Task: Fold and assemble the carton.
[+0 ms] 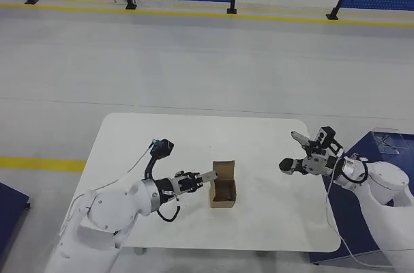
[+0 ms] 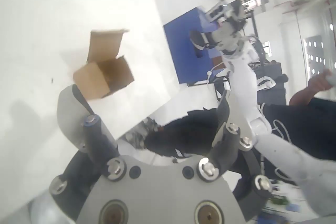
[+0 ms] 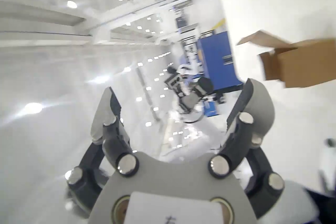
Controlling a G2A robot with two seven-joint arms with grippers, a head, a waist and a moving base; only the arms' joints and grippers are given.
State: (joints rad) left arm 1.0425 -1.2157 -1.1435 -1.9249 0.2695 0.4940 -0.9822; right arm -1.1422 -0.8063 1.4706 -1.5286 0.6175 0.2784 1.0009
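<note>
White table (image 1: 261, 136) with rounded corners on a pale grey floor; a yellow line (image 1: 29, 164) runs along the floor beside it.

We find the carton (image 1: 223, 185) standing near the middle of the table, mouth up and unclosed. One flap (image 1: 224, 169) is upright on the side away from the robot. The body looks close to cubic, so we record no clear long axis.

The left gripper (image 2: 145, 98) has its jaws spread wide and holds nothing. In the top view its fingertips sit just beside the carton's wall on the left arm's side. They do not touch it.

The right gripper (image 3: 178, 89) is likewise spread wide and empty. It is well apart from the carton, out near the table's edge on its own side.

We judge the left arm the nearer by a clear margin. The carton lies below the line of its jaws, and the raised flap stands off to the far side of that line.

We find no legible print on the carton. A white label (image 3: 170, 209) on the right wrist plate is cut off and unreadable.
</note>
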